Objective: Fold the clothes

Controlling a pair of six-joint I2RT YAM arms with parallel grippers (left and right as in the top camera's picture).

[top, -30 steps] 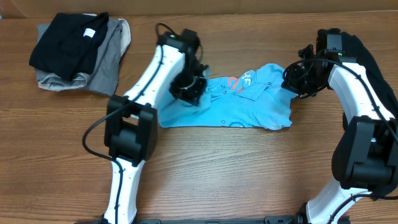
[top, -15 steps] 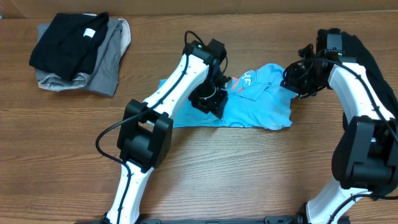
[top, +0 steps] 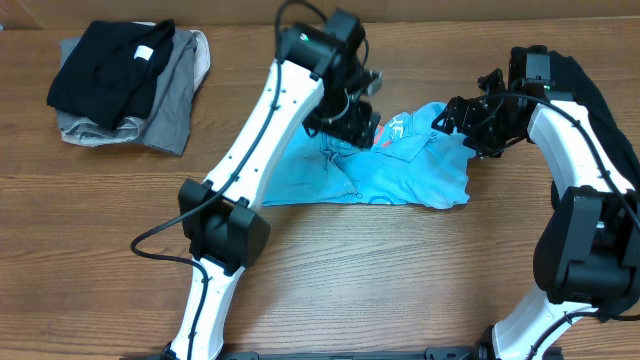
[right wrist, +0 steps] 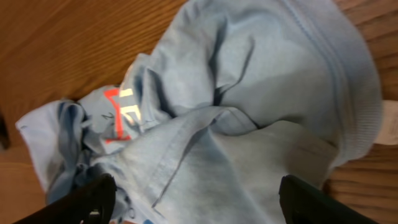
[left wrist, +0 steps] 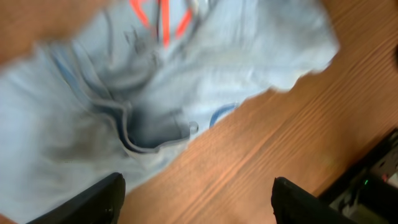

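Note:
The light blue T-shirt lies crumpled on the wooden table, orange print showing near its top. My left gripper hovers over the shirt's upper left part, open. In the left wrist view the left gripper has its jaws wide apart, the shirt and bare wood beyond them. My right gripper stands open above the shirt's upper right corner. The right wrist view shows this gripper spread over bunched blue cloth, holding nothing.
A pile of folded clothes lies at the back left, a black garment on grey ones. A dark garment lies at the right edge behind the right arm. The table's back edge runs just behind the left arm.
Both grippers have opened and let go of the shirt. The left arm swept right across the shirt, then drew back toward the far edge, leaving new wrinkles in the middle.

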